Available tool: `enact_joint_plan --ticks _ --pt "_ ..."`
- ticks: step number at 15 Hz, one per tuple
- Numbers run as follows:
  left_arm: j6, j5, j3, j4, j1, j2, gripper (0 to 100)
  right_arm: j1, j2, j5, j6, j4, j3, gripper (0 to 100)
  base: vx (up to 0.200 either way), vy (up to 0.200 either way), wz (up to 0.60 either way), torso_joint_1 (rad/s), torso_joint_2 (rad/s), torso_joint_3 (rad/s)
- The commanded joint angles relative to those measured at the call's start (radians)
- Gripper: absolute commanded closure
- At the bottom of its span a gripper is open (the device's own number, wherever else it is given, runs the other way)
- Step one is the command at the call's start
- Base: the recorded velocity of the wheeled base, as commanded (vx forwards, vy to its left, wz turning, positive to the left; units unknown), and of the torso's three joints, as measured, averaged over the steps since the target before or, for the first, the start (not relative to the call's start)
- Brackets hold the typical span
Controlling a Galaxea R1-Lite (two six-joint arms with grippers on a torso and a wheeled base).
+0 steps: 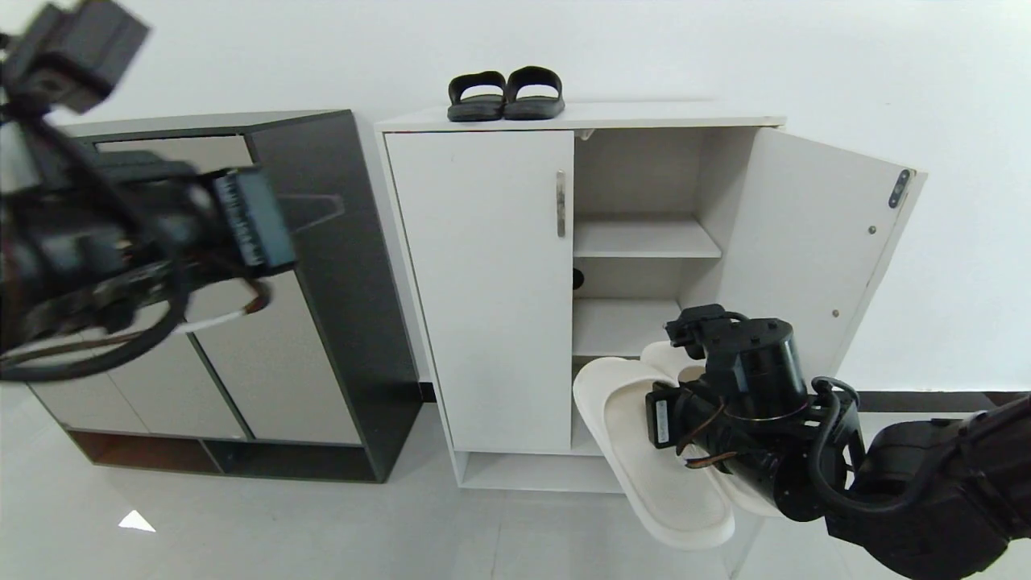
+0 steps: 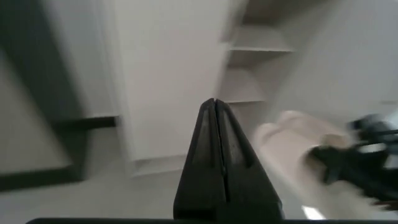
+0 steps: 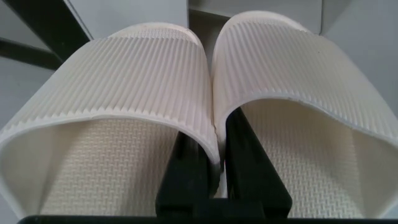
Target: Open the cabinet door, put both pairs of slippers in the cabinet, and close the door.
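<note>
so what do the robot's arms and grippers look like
Both are black. The right arm has a drum-shaped wrist, looped cables and a white label. The left arm has a bluish ribbed block and cables. The left gripper has flat, tapering fingers.

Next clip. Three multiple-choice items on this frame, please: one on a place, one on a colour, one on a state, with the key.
1. Where are the black slippers?
A. On top of the white cabinet
B. On the floor
C. On a shelf inside

2. What colour is the pair held in the right gripper?
A. Black
B. Off-white
C. Red

3. How is the cabinet's right door?
A. Shut
B. Swung open
C. Taken off

Key:
1. A, they sit side by side on the top panel.
2. B, the off-white slippers hang from it before the open compartment.
3. B, the shelves behind it are exposed.
</note>
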Motion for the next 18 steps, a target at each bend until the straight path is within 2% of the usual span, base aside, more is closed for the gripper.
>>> enact_joint_plan --ticks 1,2,3,4,7,9,10,12,13,14,15,16,17,18 --pt "0.071 0.207 0.332 0.142 0.22 -0.478 100 -0.013 0.014 -0.009 -0.003 0.0 -0.006 100 0.0 0.0 0.0 0.0 0.0 0.0" --pt "0.072 0.227 0.433 0.149 0.348 -0.619 100 -0.013 0.013 -0.012 -0.005 0.0 -0.006 100 0.0 0.0 0.0 0.0 0.0 0.0" --pt "0.072 0.225 0.502 0.152 0.447 -0.711 100 -0.013 0.013 -0.012 -0.005 0.0 -0.005 100 0.0 0.0 0.0 0.0 0.0 0.0" --pt "0.074 0.213 0.58 0.152 0.516 -0.806 100 -0.011 0.014 -0.014 -0.006 0.0 -0.002 100 0.0 0.0 0.0 0.0 0.0 0.0" --pt "0.115 0.123 0.797 0.151 0.524 -1.036 100 -0.011 0.017 -0.015 -0.008 0.0 0.003 100 0.0 0.0 0.0 0.0 0.0 0.0" --pt "0.121 0.095 0.881 0.152 0.522 -1.134 100 -0.009 0.016 -0.015 -0.009 0.0 0.004 100 0.0 0.0 0.0 0.0 0.0 0.0" --pt "0.14 0.098 0.909 0.152 0.522 -1.173 100 -0.009 0.014 -0.015 -0.009 0.0 0.004 100 0.0 0.0 0.0 0.0 0.0 0.0" --pt "0.143 0.127 0.978 0.131 0.507 -1.214 100 -0.009 0.016 -0.015 -0.009 0.0 0.011 100 0.0 0.0 0.0 0.0 0.0 0.0" --pt "0.144 0.106 1.014 0.096 0.506 -1.214 100 -0.009 0.016 -0.015 -0.011 -0.002 0.017 100 0.0 0.0 0.0 0.0 0.0 0.0" --pt "0.146 0.0 1.024 0.059 0.506 -1.214 100 -0.008 0.017 -0.014 -0.011 -0.005 0.017 100 0.0 0.0 0.0 0.0 0.0 0.0" --pt "0.167 -0.137 1.025 0.076 0.506 -1.214 100 -0.008 0.02 -0.014 -0.011 -0.01 0.017 100 0.0 0.0 0.0 0.0 0.0 0.0" --pt "0.209 -0.244 1.021 0.12 0.504 -1.213 100 -0.008 0.022 -0.012 -0.011 -0.014 0.015 100 0.0 0.0 0.0 0.0 0.0 0.0" --pt "0.232 -0.249 1.025 0.105 0.504 -1.213 100 -0.008 0.025 -0.012 -0.011 -0.022 0.014 100 0.0 0.0 0.0 0.0 0.0 0.0" --pt "0.221 -0.249 1.025 0.103 0.504 -1.213 100 -0.008 0.027 -0.012 -0.011 -0.042 0.011 100 0.0 0.0 0.0 0.0 0.0 0.0"
